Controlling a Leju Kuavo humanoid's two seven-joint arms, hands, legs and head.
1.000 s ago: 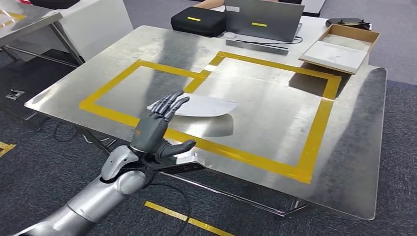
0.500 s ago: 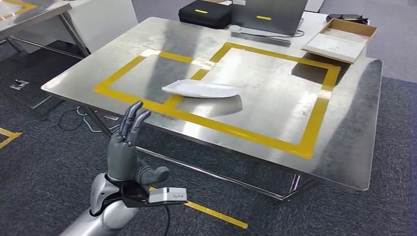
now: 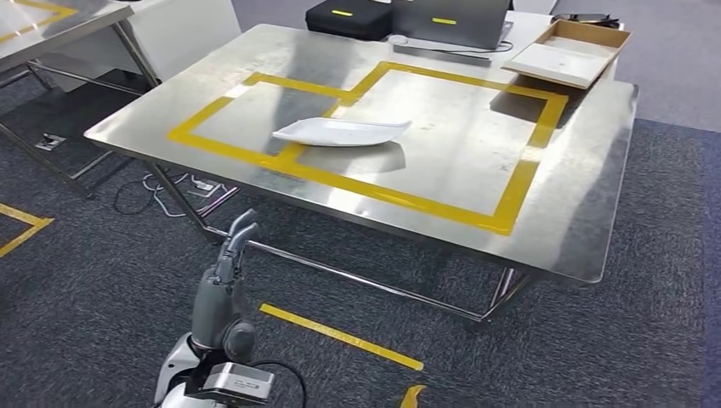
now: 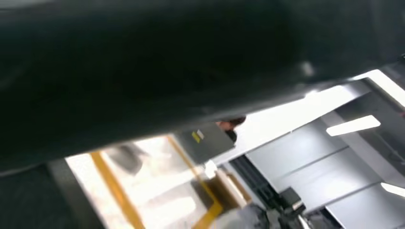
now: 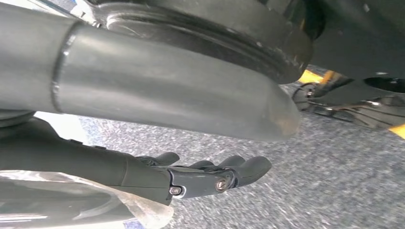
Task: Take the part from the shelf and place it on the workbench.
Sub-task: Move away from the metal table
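Part (image 3: 342, 131) lies flat on the worktop (image 3: 476, 161), across the yellow tape, nothing touching it. My left hand (image 3: 223, 293) is low, well apart, fingers straight, holding nothing. Right hand (image 5: 210, 176) hangs over carpet, empty, fingers a bit curled. Placement looks done, imo nothing left.

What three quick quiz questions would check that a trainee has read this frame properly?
1. True or false: the left hand is holding the white part.
2. Where does the white part lie? A) in the cardboard tray B) on the steel workbench, across the yellow tape C) on the carpet
3. Fill in: in the right wrist view, the right hand hangs over the ____.

Key:
1. False; the hand holds nothing, off the bench's near edge.
2. B
3. carpet
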